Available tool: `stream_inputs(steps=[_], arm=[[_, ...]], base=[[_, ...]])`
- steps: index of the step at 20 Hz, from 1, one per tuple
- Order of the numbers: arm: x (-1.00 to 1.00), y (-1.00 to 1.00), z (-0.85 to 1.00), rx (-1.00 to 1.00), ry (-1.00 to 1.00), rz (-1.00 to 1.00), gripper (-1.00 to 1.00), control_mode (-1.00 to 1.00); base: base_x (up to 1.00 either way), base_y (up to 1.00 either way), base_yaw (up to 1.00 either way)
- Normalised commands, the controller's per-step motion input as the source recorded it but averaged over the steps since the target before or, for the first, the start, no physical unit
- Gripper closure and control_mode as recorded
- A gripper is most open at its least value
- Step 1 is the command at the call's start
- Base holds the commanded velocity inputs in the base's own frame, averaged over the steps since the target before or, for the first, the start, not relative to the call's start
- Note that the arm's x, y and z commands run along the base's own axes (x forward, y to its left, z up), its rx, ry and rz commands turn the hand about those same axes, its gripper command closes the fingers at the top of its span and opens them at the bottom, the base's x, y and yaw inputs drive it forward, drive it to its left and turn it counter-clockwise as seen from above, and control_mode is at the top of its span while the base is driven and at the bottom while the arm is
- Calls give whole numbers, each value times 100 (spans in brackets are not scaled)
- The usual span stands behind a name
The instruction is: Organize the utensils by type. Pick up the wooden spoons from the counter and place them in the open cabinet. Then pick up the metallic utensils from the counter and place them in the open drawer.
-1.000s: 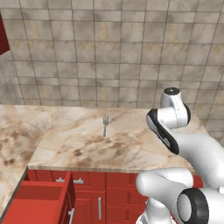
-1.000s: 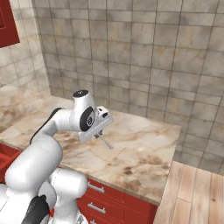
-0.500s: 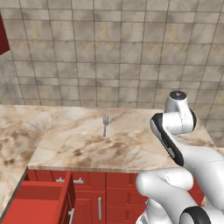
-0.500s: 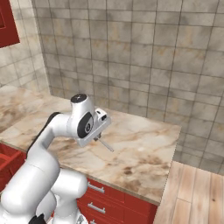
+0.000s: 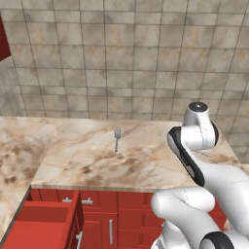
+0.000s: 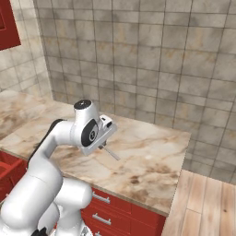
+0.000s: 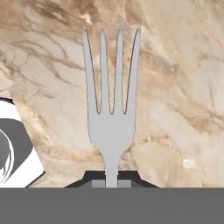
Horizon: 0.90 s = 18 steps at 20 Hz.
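My gripper [image 7: 111, 178] is shut on a grey metal fork [image 7: 111, 100], whose tines point away from the hand over the beige veined counter [image 7: 175, 65]. In the right base view the gripper [image 6: 104, 143] hangs just above the counter [image 6: 152, 161], with the fork [image 6: 112, 154] slanting down out of it. A second grey fork [image 5: 116, 138] lies on the counter [image 5: 97, 165] near the wall, left of the arm. The open drawer [image 5: 44, 228] juts out at the lower left. A red edge of the cabinet [image 5: 4, 41] shows at the upper left.
The counter ends at the right, where a wooden floor [image 6: 207, 203] begins. Shut red drawer fronts [image 6: 115, 212] run under the counter edge. A tiled wall [image 5: 126, 58] backs the counter.
The arm has shifted slightly, its upper joint drifting a little to the right in the left base view. The fork stays gripped. The fork on the counter has not moved.
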Motion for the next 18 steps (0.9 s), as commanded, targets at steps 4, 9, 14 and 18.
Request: stream_inputs(steps=[4, 9, 14, 18], arm=[[-43, 2, 0, 3, -3, -1, 100, -100], [0, 0, 0, 0, 0, 0, 100, 100], [0, 0, 0, 0, 0, 0, 100, 100], [0, 0, 0, 0, 0, 0, 100, 100]], base=[[0, 0, 0], [-77, 1, -7], [-80, 0, -11], [-72, 10, -8]])
